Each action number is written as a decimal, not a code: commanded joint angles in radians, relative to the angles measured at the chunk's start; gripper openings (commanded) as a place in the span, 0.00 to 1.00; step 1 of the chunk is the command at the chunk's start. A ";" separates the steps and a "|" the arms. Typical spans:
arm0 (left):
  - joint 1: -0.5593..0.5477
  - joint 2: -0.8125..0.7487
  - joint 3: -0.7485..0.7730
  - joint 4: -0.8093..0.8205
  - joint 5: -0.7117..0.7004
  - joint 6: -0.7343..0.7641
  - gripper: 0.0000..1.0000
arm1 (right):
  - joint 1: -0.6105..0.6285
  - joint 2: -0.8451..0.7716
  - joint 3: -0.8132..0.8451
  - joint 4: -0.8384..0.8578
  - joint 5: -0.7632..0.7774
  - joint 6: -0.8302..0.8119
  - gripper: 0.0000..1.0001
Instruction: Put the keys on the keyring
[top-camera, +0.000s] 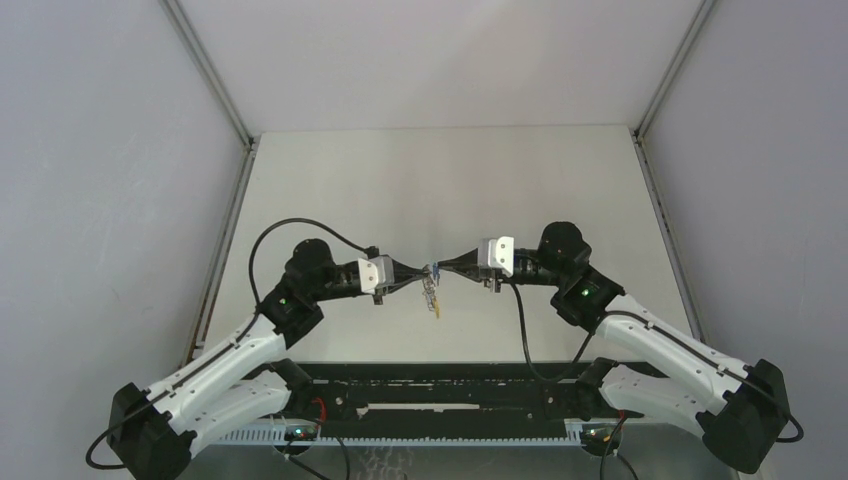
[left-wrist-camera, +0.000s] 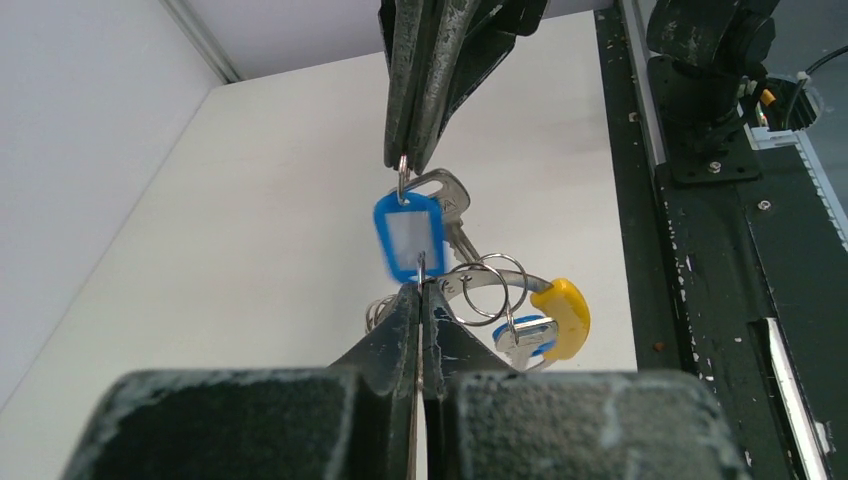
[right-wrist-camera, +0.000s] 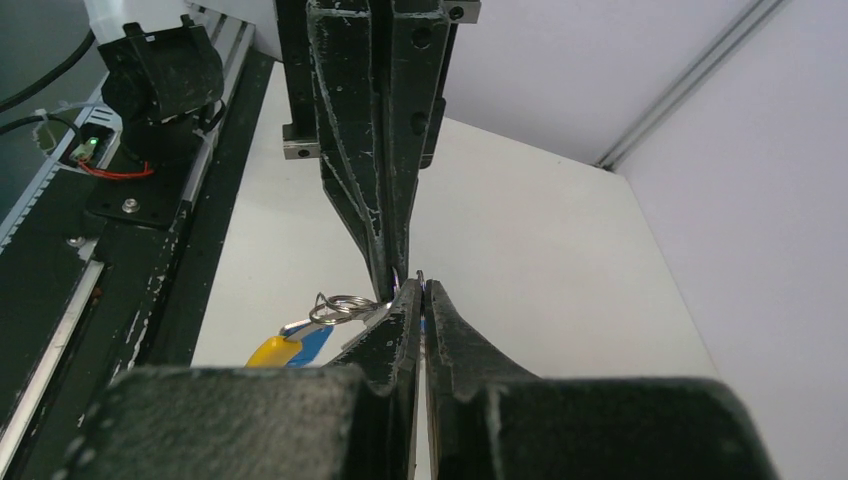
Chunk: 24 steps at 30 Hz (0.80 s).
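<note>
Both arms meet tip to tip above the middle of the table (top-camera: 420, 180), with the bunch held in the air between them, clear of the surface.

Left gripper (left-wrist-camera: 420, 292): jaws pressed together, pinching the keyring. A thin wire loop shows right at the pinch point.

Right gripper (left-wrist-camera: 407, 155): jaws likewise pressed together, clamped on a small ring (left-wrist-camera: 403, 182) threaded through one end of a blue tag that has a pale window in its face. The tag hangs from the right fingertips only.

1 silver key (left-wrist-camera: 447, 195) lies just behind the tag, its head near the small ring; which ring it hangs from cannot be told.

The keyring (left-wrist-camera: 487, 290) hangs beside the left fingertips, toward the arm bases. It shows as overlapping silvery loops joined to a yellow piece (left-wrist-camera: 563, 317). Neither gripper touches the yellow piece.

1 blue-headed key (left-wrist-camera: 528, 338) sits against the yellow piece, hanging from one of the loops.

In the right wrist view the loops, the yellow piece and a blue part hang just beside the closed fingertips.
</note>
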 joint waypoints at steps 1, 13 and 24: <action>0.000 0.004 0.070 0.054 0.026 -0.017 0.00 | -0.009 0.001 -0.002 0.033 -0.056 -0.023 0.00; 0.001 0.000 0.068 0.084 0.051 -0.038 0.00 | -0.009 0.039 0.022 -0.002 -0.068 -0.041 0.00; 0.003 0.009 0.066 0.091 0.051 -0.044 0.00 | -0.013 0.026 0.020 0.005 -0.063 -0.025 0.00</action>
